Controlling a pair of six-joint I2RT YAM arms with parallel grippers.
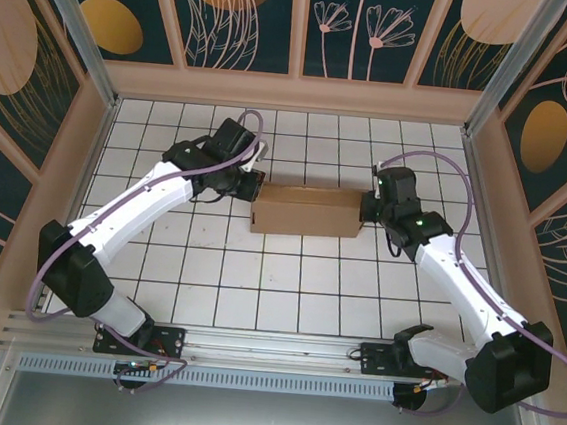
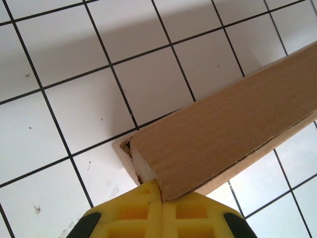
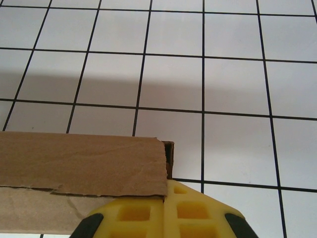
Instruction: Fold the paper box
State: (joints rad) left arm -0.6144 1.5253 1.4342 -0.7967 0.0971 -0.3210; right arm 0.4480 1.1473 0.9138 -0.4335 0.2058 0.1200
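Here the paper box [image 1: 306,211] lies between both jaws.

Left white-and-black six-joint arm [image 1: 143,209]: base [image 1: 136,337] at the near edge, elbow thrown out to the left, forearm reaching forward and inward toward the centre. Its black wrist [image 1: 224,157] is bent down, with the left gripper [image 2: 161,191] pointing right. The yellow moulded fingers [image 2: 133,210] are closed flat against each other, seam visible. Right white-and-black six-joint arm [image 1: 458,280]: base [image 1: 390,358] at the near edge, elbow out to the right, forearm angled forward and inward. The right gripper [image 3: 165,191] points left, its yellow fingers [image 3: 193,210] likewise pressed together. The two grippers face each other, well apart.
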